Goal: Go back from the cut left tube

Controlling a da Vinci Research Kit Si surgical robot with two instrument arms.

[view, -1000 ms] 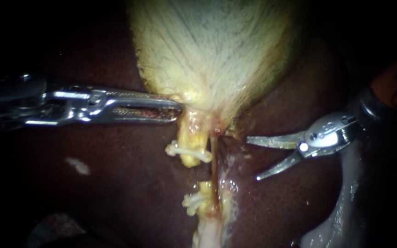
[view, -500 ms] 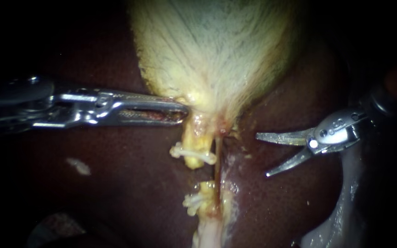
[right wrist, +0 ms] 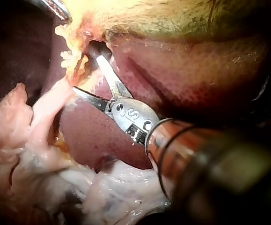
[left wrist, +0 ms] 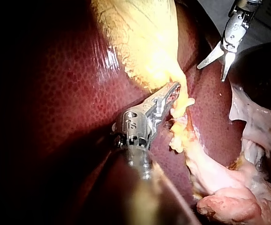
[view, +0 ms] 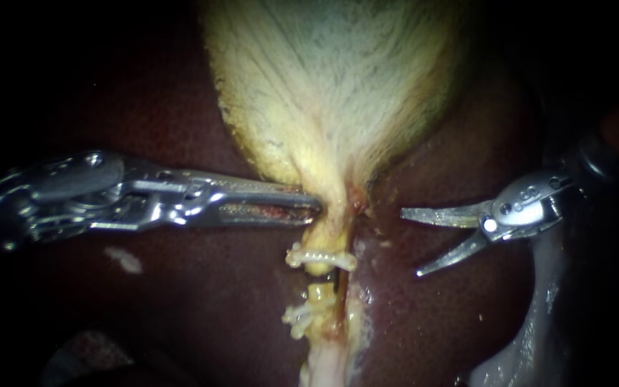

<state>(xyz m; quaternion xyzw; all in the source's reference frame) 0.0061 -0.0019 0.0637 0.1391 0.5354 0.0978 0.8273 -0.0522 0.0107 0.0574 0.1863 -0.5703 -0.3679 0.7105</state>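
Observation:
The pale yellow gallbladder [view: 331,86] narrows to a neck, and my left instrument [view: 315,208] is shut on that neck from the left. Below the grip hangs the upper stump of the cut left tube with a white clip [view: 320,256] across it. The lower stump [view: 317,294] carries another white clip [view: 299,313], a small gap away. A thin right tube [view: 338,283] runs beside them. My right instrument [view: 410,244], with two blades open, stands off to the right of the stumps, touching nothing. The right wrist view shows the blades [right wrist: 83,68] apart beside the stumps.
Dark red liver [view: 180,301] lies all around and under both instruments. Pale loose tissue [view: 531,322] runs down under the right instrument's shaft and spreads below the tubes [right wrist: 32,140]. A small pale fleck [view: 122,259] sits on the liver at the left.
My left instrument has moved right and down with the gallbladder's neck, bringing the upper stump close to the lower one. My right instrument drew back slightly to the right, blades still open.

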